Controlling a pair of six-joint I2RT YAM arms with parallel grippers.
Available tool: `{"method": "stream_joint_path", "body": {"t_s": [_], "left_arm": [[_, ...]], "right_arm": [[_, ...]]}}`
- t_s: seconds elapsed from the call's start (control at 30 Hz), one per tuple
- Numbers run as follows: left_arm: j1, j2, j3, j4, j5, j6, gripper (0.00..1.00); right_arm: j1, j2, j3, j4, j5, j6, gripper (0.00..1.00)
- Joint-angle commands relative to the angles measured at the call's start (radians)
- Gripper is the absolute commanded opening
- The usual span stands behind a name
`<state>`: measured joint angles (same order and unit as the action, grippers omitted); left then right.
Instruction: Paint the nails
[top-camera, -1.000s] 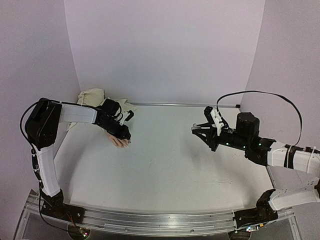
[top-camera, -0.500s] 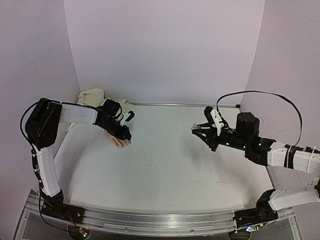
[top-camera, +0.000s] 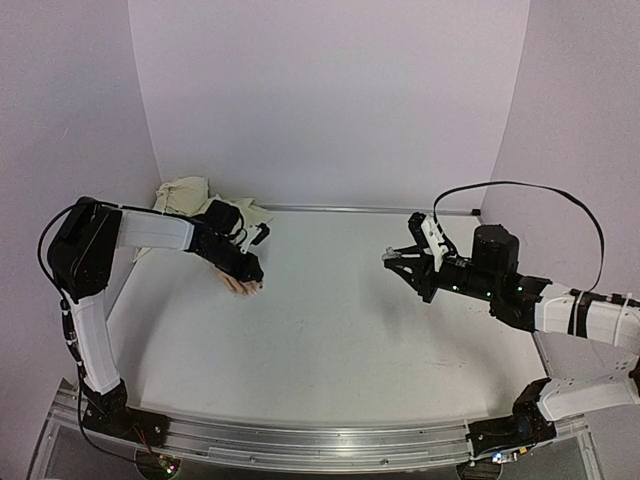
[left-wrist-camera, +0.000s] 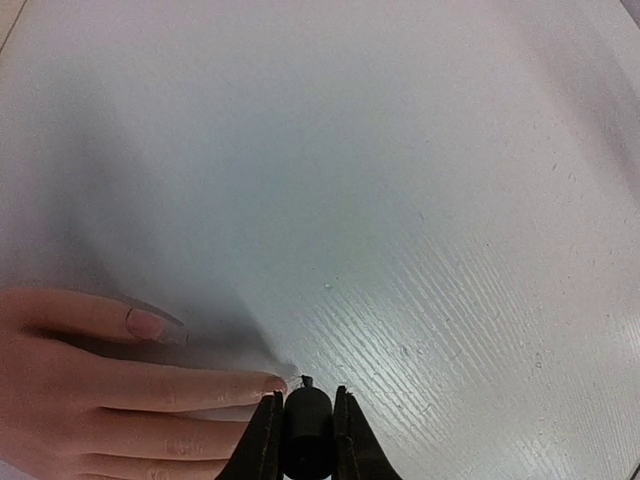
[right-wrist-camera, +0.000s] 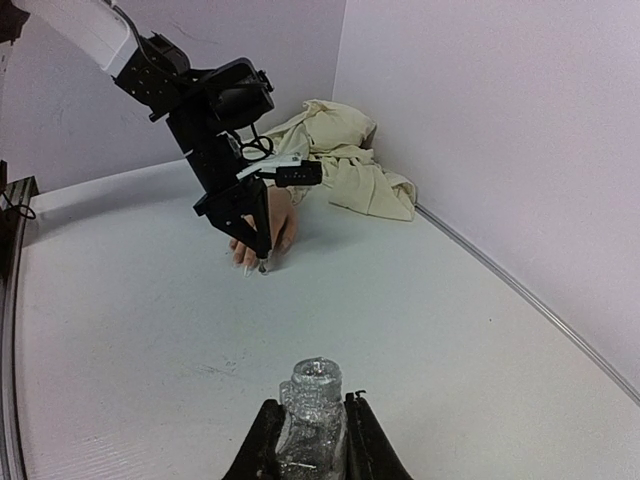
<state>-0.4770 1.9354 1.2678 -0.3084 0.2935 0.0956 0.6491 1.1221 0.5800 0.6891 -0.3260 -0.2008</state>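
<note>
The pinkish mannequin hand (top-camera: 236, 285) lies palm down at the table's back left. Its cream cloth sleeve (top-camera: 190, 193) trails toward the corner. My left gripper (top-camera: 256, 272) is shut on a black brush cap (left-wrist-camera: 305, 430) and points down at the fingertips. In the left wrist view the brush tip (left-wrist-camera: 304, 380) sits right beside one fingertip nail (left-wrist-camera: 272, 383); another nail (left-wrist-camera: 146, 323) shows further left. My right gripper (top-camera: 392, 259) is shut on an open, glittery polish bottle (right-wrist-camera: 312, 410) and holds it above the table at the right. The hand also shows in the right wrist view (right-wrist-camera: 279, 214).
The cream cloth (right-wrist-camera: 340, 150) is bunched against the back wall. Walls close in at the back and on both sides. The white table (top-camera: 340, 320) stretches between the two arms.
</note>
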Motion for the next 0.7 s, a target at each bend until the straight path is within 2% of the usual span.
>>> {"method": "stream_joint_path", "body": {"t_s": [0.0,0.67], "left_arm": [[-0.003,-0.096,-0.007,0.042,0.014,-0.009,0.00],[0.015,-0.046,0.027,0.042,-0.040,0.005,0.00]], "right_arm": [[-0.003,-0.015,0.013,0.066,-0.019,0.014,0.00],[-0.002,-0.022,0.009,0.066,-0.015,0.011,0.00]]}}
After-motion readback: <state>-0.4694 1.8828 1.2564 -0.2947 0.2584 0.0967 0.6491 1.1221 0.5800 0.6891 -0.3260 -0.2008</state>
